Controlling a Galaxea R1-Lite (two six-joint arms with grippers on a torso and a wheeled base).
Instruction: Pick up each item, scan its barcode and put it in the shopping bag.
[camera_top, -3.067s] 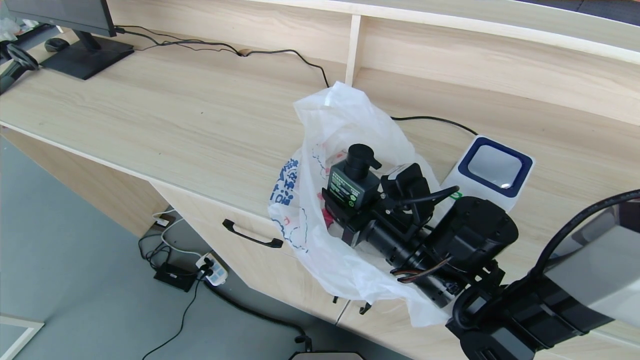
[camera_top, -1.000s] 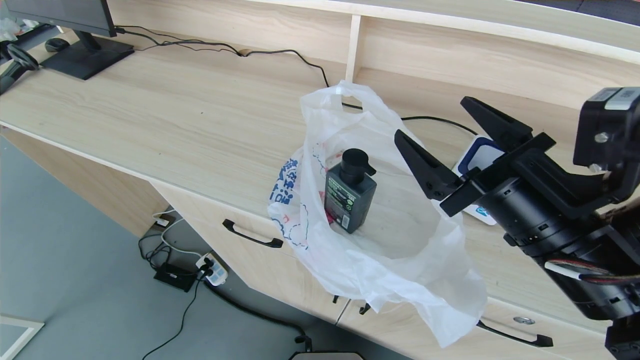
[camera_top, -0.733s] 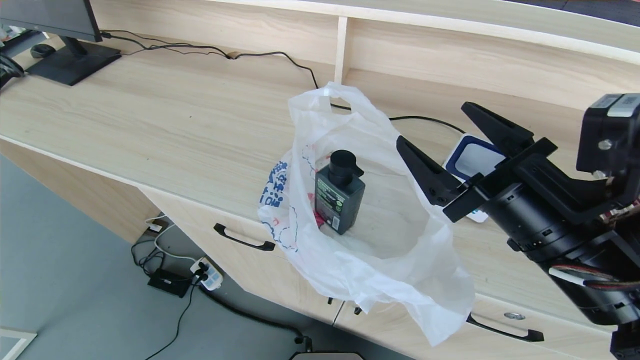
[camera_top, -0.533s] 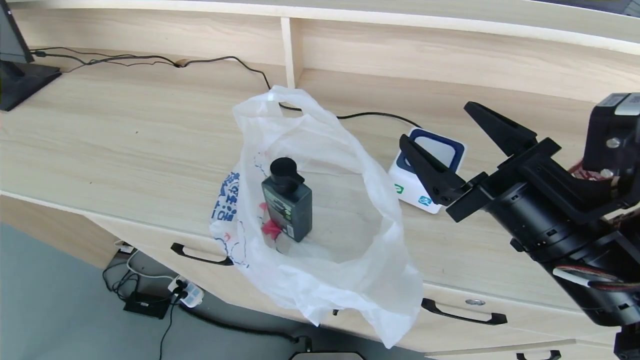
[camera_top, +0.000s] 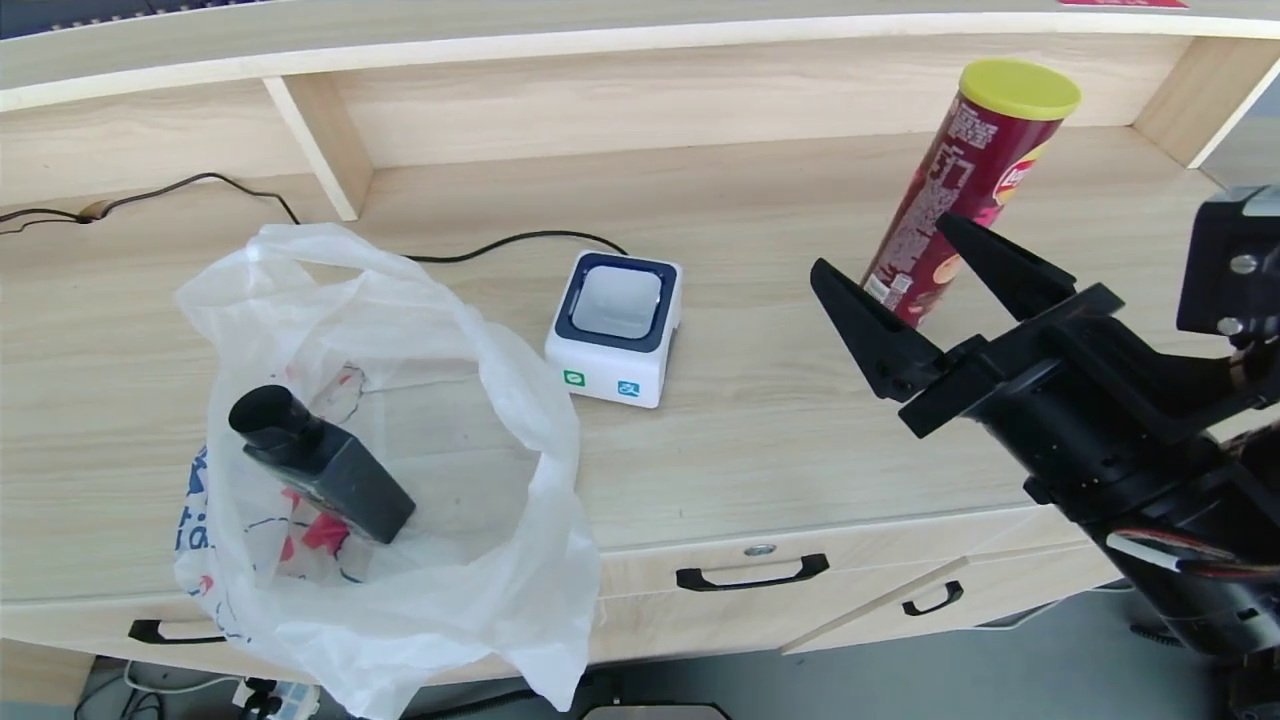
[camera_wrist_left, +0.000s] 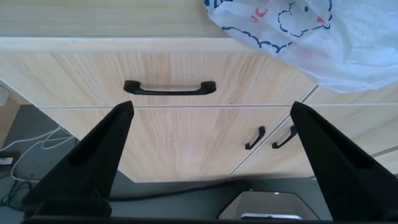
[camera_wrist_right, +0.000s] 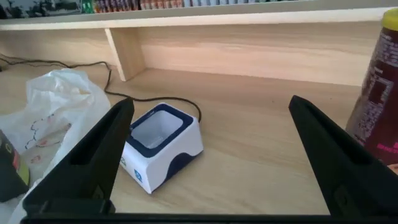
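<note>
A white plastic shopping bag (camera_top: 480, 400) lies open on the left of the wooden counter (camera_top: 760, 420). A black pump bottle (camera_top: 330, 470) rests inside it, next to something red. The white and blue barcode scanner (camera_top: 617, 325) sits mid-counter. A tall red chips can (camera_top: 965, 190) with a yellow lid stands at the right. My right gripper (camera_top: 878, 242) hangs open and empty above the counter, just in front of the can. From the right wrist I see the scanner (camera_wrist_right: 161, 146), bag (camera_wrist_right: 56, 112) and can (camera_wrist_right: 380, 93). My left gripper (camera_wrist_left: 211, 106) is open in front of the counter, a little above its top, facing the drawers.
A raised wooden shelf with a divider (camera_top: 320, 145) backs the counter. A black cable (camera_top: 480, 245) runs from the scanner behind the bag. Drawers with black handles (camera_top: 752, 575) front the counter. The bag's printed side (camera_wrist_left: 292, 25) hangs over the counter edge.
The head camera has swung right, bringing the chips can into view. My right gripper let go of the pump bottle inside the bag, drew back and stays open.
</note>
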